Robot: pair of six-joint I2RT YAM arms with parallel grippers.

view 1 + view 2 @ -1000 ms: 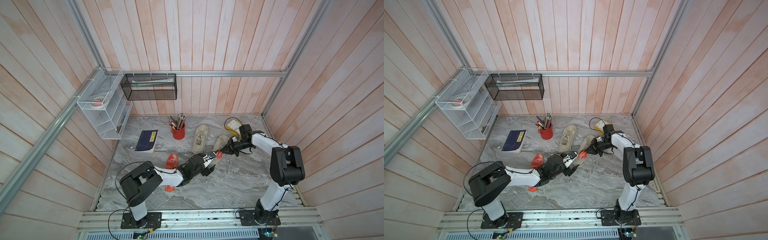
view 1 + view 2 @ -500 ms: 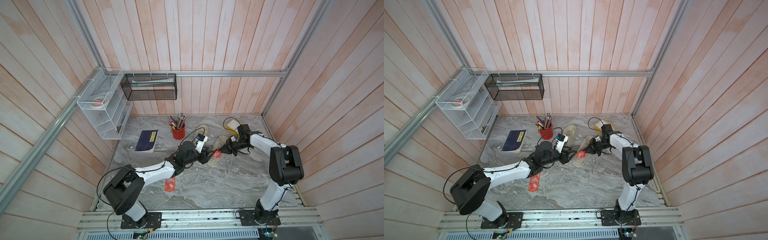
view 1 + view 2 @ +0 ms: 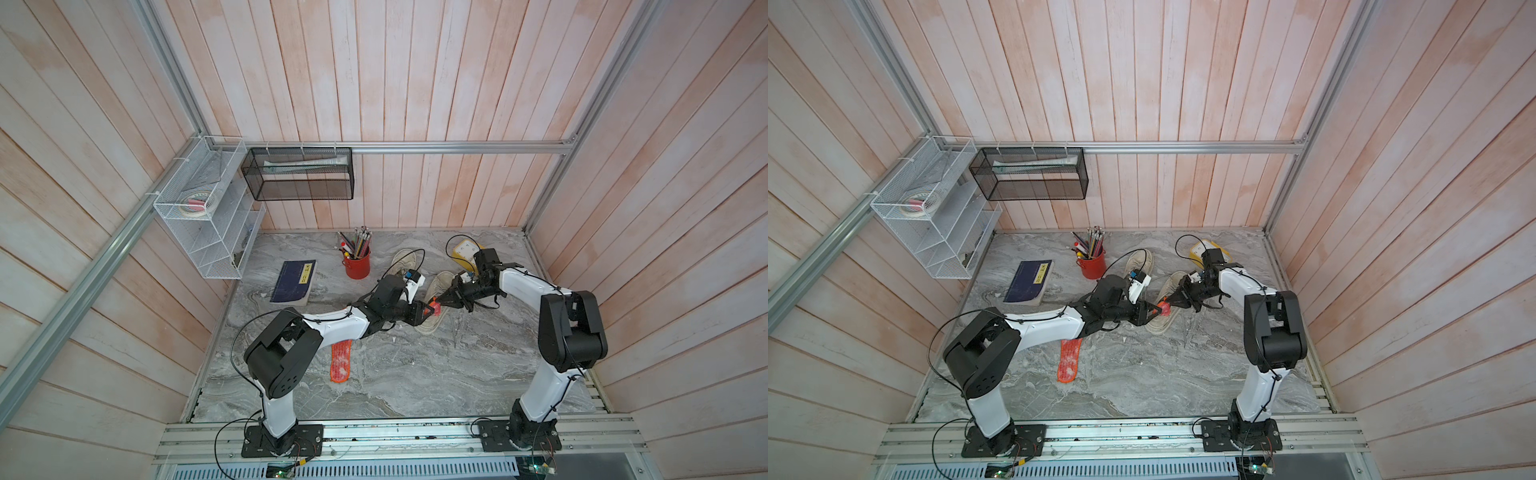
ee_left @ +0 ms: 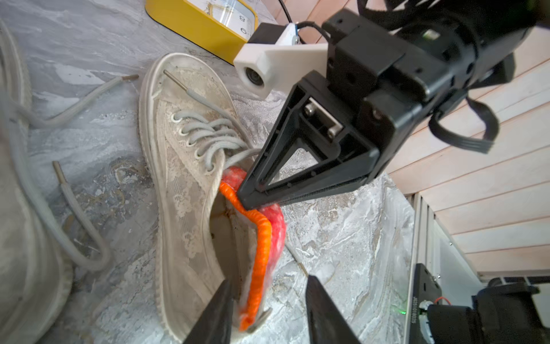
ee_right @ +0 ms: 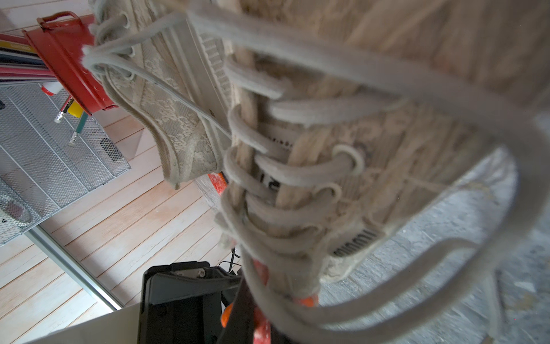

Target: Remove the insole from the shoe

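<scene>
Presently: right gripper (image 4: 248,202), fingers clamped on the raised orange edge of the insole (image 4: 263,238) at the mouth of the shoe (image 4: 178,193), just below the laces. Left gripper (image 4: 268,280), fingers apart, straddling the heel end of that same insole, one either side; no pinch made on it that shows. Insole: stood on edge, heel half lifted out of the heel cup, front part hidden inside under the laces, so judged only partly out. Long axis runs with the shoe, toe toward the yellow clock (image 3: 463,251), heel toward the left arm; the left gripper is thus the nearer to the free end, and a pull heelward along that axis looks the way out. Shoe lies on the table (image 3: 415,374) between both arms in both top views. Second shoe (image 3: 401,259) just beside it, contents not visible. Loose insole (image 3: 340,361) flat on the table near the left arm. Red cup (image 3: 357,266): pencils (image 3: 360,240). White wire rack (image 3: 208,232): tape roll (image 3: 195,203) in the top tier. Black mesh basket (image 3: 299,187): one pale long item, unidentified. Book (image 3: 295,282), closed.
</scene>
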